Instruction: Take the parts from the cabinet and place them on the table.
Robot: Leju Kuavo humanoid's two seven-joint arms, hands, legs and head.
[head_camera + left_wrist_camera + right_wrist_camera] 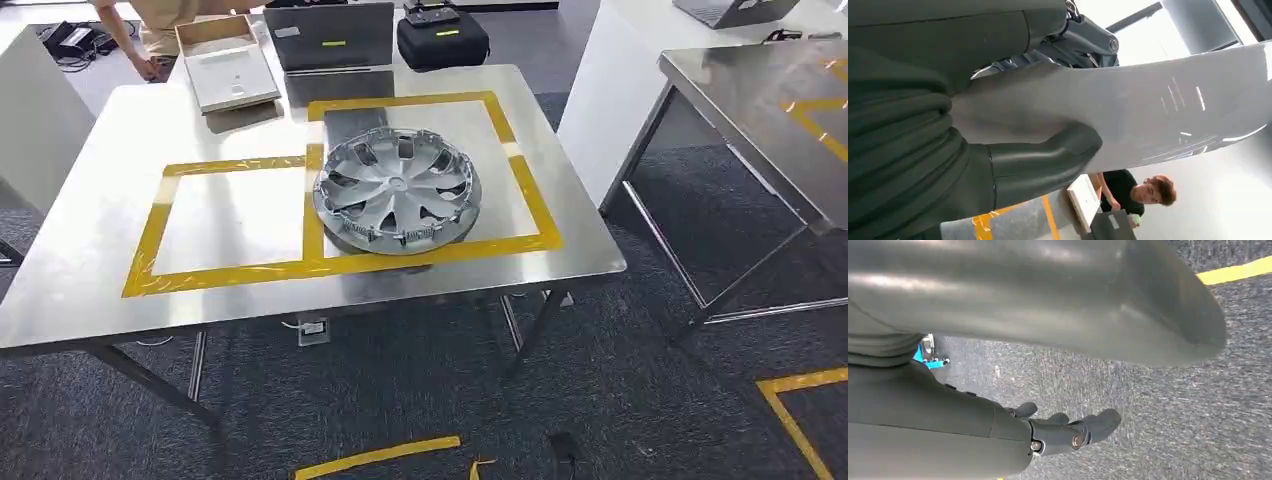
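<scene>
The left hand [1013, 150] grips a pale grey part [1148, 115], a broad, smooth, glossy panel. In the left wrist view the thick thumb [1048, 160] lies pressed across one face of the panel, and the darker fingers [1083, 42] come over its far edge from the other side, so the panel is clamped between them. The panel runs on past the hand and out of that picture. Beyond it a person [1143, 192] in a dark top bends over a white box [1085, 200], and a strip of yellow tape [1048, 215] shows on a steel surface there.

The right hand [1068, 432] holds nothing. Its fingers [1103, 422] are stretched out and slightly curled, apart from the thumb [1148, 305], which looms large and blurred near the camera. The hand touches nothing; behind it is grey carpet [1173, 405] crossed by a yellow line [1233, 271].

In the head view a steel table [80, 270] stands ahead, marked with two rectangles of yellow tape [150, 235] side by side. A silver hubcap [397, 190] lies flat in the right-hand rectangle, its edge lapping over the tape strip between the two and the front strip. The left-hand rectangle holds no part. At the far edge of the table sit a shallow white box [228, 65], a grey laptop [330, 38] and a black case [442, 38]. A person's arm [125, 40] reaches down near the far left corner. A second steel table [750, 100] stands to the right, well apart from the first.
</scene>
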